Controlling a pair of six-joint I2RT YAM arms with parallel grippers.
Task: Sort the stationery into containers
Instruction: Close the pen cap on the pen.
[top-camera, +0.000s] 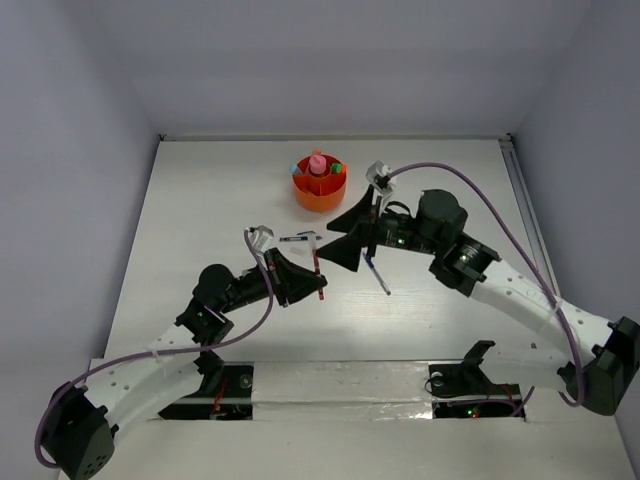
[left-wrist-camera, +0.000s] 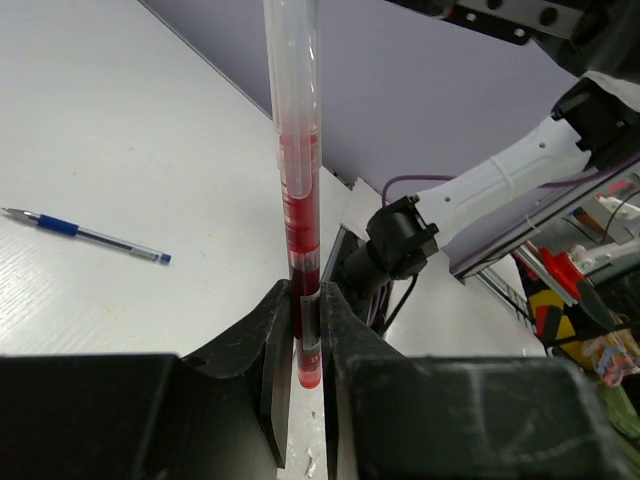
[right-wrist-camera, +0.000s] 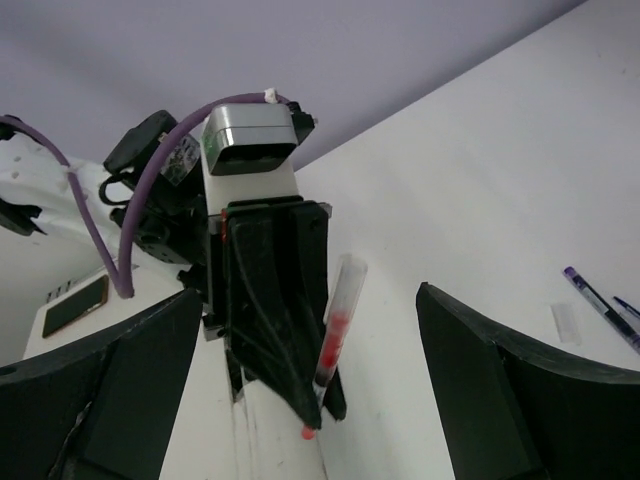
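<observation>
Item: red pen (left-wrist-camera: 298, 180). Judged light, stiff, slick plastic barrel; likely to pivot if pinched at one end, so better taken nearer mid-barrel. Clear tube, red ink core, red tip. Clamped near its lower end in left gripper (left-wrist-camera: 305, 310), jaws closed on it, above mid-worktop. Just beside it, right gripper (top-camera: 345, 235) spread wide, holding nothing. Toward far edge, orange cup (top-camera: 315, 200). Loose on worktop, blue pen (left-wrist-camera: 85, 233).

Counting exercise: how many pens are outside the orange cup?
3: a red pen in the left gripper, a blue pen on the table below the right gripper, a dark pen beside the left gripper. Others may be hidden.
</observation>
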